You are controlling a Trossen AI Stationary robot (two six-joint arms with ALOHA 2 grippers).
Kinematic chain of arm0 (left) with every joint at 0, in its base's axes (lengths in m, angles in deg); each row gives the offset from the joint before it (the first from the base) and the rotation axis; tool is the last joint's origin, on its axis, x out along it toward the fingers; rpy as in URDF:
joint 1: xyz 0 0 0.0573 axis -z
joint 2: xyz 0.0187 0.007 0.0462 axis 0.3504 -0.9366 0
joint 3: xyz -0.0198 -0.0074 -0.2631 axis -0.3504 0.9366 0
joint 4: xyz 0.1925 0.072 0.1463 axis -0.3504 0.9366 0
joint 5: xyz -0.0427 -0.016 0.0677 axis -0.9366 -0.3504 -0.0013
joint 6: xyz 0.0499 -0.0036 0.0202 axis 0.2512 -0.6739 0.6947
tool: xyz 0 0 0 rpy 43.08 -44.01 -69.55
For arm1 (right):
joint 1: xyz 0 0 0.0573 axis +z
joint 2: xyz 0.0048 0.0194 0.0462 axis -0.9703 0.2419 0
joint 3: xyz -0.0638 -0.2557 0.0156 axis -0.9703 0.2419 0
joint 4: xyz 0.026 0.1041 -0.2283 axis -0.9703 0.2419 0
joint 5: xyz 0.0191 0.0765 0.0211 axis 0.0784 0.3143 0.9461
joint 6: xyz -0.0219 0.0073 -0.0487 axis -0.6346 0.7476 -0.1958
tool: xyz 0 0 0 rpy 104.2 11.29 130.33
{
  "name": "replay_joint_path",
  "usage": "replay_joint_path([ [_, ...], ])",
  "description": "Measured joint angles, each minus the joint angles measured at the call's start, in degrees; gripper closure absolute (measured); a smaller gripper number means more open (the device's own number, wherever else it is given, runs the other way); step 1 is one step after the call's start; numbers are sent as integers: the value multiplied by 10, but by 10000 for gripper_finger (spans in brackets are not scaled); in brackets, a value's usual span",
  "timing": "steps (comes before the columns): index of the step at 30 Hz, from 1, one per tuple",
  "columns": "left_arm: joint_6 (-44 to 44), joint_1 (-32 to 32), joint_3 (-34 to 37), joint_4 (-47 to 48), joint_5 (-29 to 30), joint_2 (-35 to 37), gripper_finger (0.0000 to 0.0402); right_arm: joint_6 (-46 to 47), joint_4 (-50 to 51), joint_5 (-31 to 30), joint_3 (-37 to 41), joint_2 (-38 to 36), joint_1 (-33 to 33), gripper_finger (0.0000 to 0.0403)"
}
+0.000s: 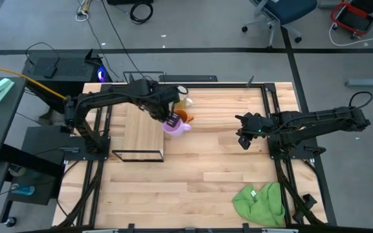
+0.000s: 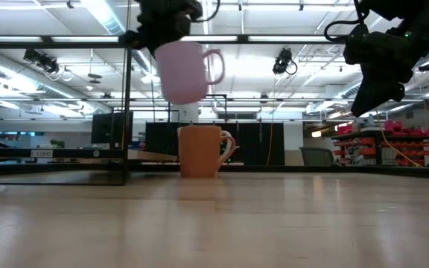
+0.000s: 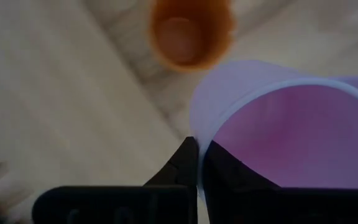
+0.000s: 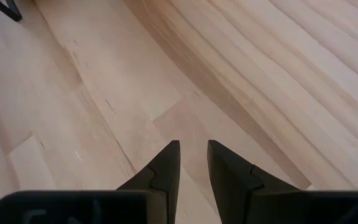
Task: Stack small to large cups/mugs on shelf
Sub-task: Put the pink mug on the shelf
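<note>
High cam straight down, low cam table-level; both catch purple mug (image 1: 173, 127).

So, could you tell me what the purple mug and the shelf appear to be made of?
The purple mug, held by the left gripper, looks like plastic: thin rim, matte, slightly translucent. The shelf looks like a pale unfinished wood plank with visible grain, on a thin black wire frame, likely metal.

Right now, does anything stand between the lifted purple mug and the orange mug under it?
Nothing visible does. The left end effector holds the purple mug in open air above the upright orange mug.
</note>
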Motion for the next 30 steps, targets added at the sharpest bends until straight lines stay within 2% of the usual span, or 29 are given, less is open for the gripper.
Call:
replay_joint_path([
  [6, -43, 7, -45, 135, 36, 1, 390, -2, 2, 0, 0, 0, 0, 315],
  [12, -67, 14, -5, 138, 30, 21, 390, -10, 11, 0, 0, 0, 0, 315],
  [17, -87, 5, 64, 135, 31, 60, 390, -24, 13, -1, 0, 0, 0, 315],
  [23, -141, -4, 169, 131, 30, 145, 390, -38, 13, -5, 0, 0, 0, 315],
  [30, -144, 0, 266, 51, 30, 226, 390, -41, 8, -15, 0, 0, 0, 315],
])
